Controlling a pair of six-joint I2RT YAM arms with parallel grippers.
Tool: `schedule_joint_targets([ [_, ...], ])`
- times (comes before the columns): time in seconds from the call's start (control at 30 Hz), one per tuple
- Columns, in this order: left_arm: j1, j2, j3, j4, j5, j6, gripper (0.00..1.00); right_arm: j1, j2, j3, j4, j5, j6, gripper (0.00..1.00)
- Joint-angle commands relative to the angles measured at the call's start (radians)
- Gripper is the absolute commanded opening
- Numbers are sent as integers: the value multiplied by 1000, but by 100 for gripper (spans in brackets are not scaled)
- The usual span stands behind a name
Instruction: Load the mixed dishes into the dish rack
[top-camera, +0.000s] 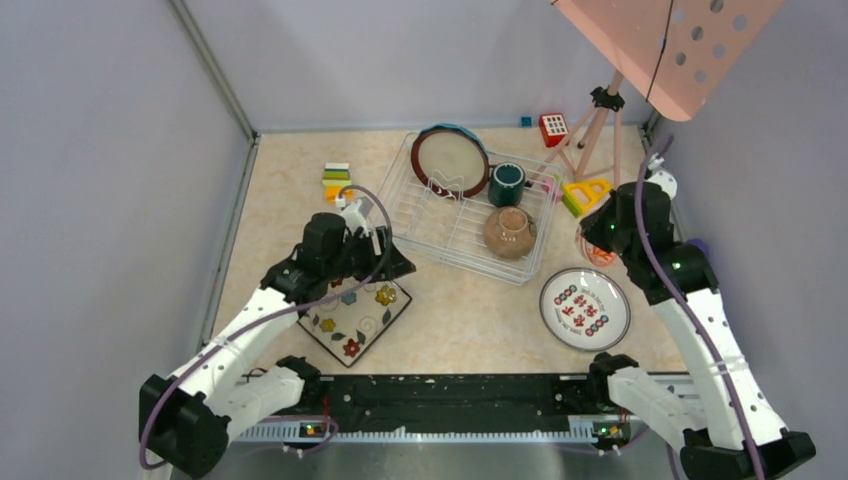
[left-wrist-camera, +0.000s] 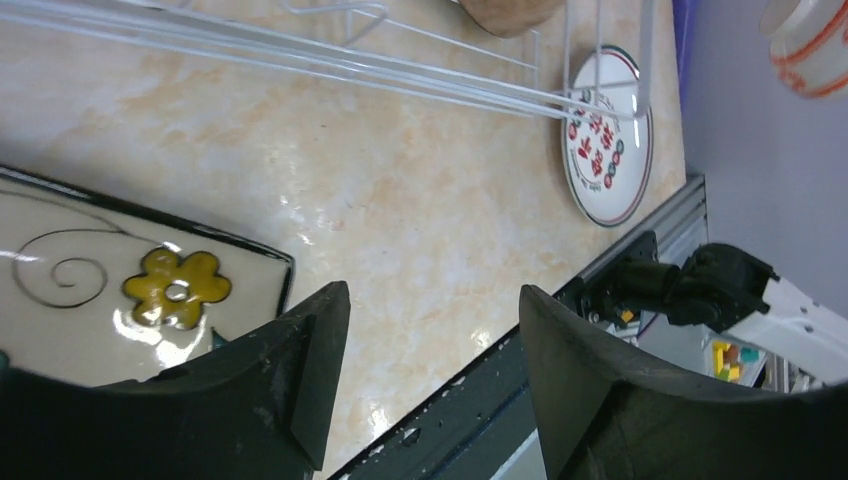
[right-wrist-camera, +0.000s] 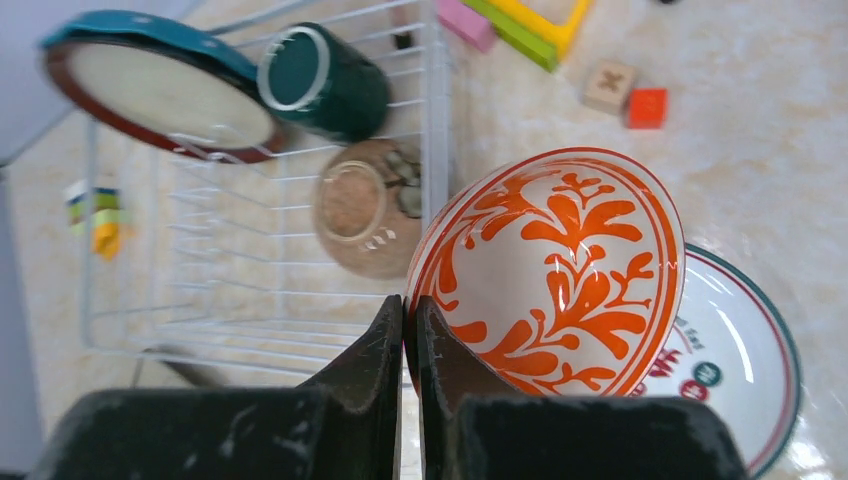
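Right wrist view puts the right end effector (right-wrist-camera: 410, 312) nearest, its fingers clenched together on the rim of the red-white bowl (right-wrist-camera: 560, 270), which hangs tilted above the counter (right-wrist-camera: 740, 150) at about 3 o'clock of the dish rack (right-wrist-camera: 437, 150); the pinch takes only a thin lip at the bowl's 9 o'clock edge, so I judge the bowl could swing or slip out under its own weight (glazed ware gives little grip), landing on the white red-marked plate (right-wrist-camera: 745, 375) that lies beneath and just beside it at 5 o'clock; carried in low, it could also catch the rack's raised wire wall. Farther off, the tan bowl (right-wrist-camera: 365, 210) sits at the rack's 5 o'clock corner and the teal mug (right-wrist-camera: 325, 80) at its 2 o'clock, so a knock on the way in seems possible; the brown-rimmed cream plate (right-wrist-camera: 160, 95) leans at the far end. Across the counter at 8 o'clock, the left end effector (left-wrist-camera: 430, 330) hovers released, grasping nothing, over the square floral plate (left-wrist-camera: 100, 290). The held bowl is white and glossy, with orange-red leaf scrolls inside a red band at the rim.
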Motion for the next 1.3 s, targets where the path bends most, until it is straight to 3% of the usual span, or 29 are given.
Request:
schedule_joint_targets([
  [0.0, -124, -9, 76, 159, -85, 63, 70, -7, -52, 76, 117, -189, -6, 0],
  [0.17, -236, 15, 90, 335, -199, 154, 91, -8, -66, 8, 383, -457, 102, 0],
  [0.33, -318, 32, 104, 479, -317, 302, 94, -9, -31, -150, 779, -692, 328, 0],
  [0.4, -341, 53, 117, 513, -351, 349, 97, -8, -18, -239, 1006, -742, 436, 0],
  [0.5, -367, 100, 158, 538, -370, 393, 99, -7, 14, -310, 1197, -766, 554, 0],
  [0.6, -401, 155, 181, 587, -372, 438, 99, -6, 13, -340, 1249, -728, 604, 0],
  [0.83, -466, 285, 288, 606, -430, 514, 99, -6, -20, -364, 1177, -640, 683, 0],
  [1.27, -523, 407, 404, 602, -421, 606, 99, -5, -19, -393, 1168, -652, 764, 0],
])
